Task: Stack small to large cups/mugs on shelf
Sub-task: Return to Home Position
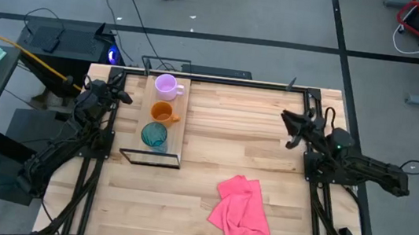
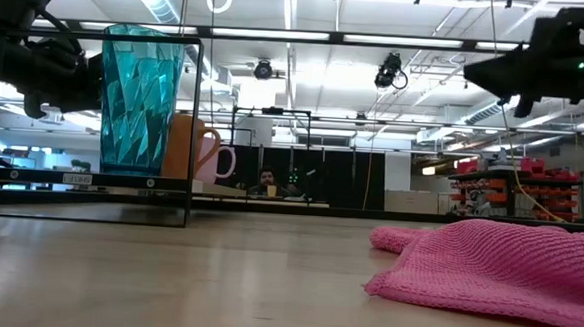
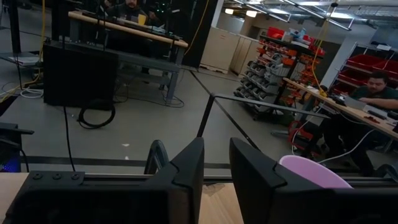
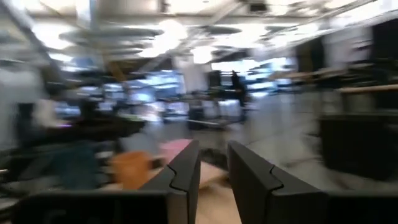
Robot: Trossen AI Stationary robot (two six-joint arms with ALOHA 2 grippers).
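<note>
At the left edge of the tabletop [image 1: 231,136], the left end effector [image 1: 122,92] hangs near the shelf [image 1: 177,133], its fingers parted by a narrow gap and gripping nothing. Across at the right edge, the right end effector [image 1: 287,127] is likewise slightly open and empty. On the shelf's plank the three cups stand upright in one row: the pale purple mug [image 1: 167,87] at the back, the orange mug [image 1: 162,112] in the middle, the teal tumbler [image 1: 154,135] at the front. A pink cloth [image 1: 242,212] lies crumpled, well apart from the shelf.
</note>
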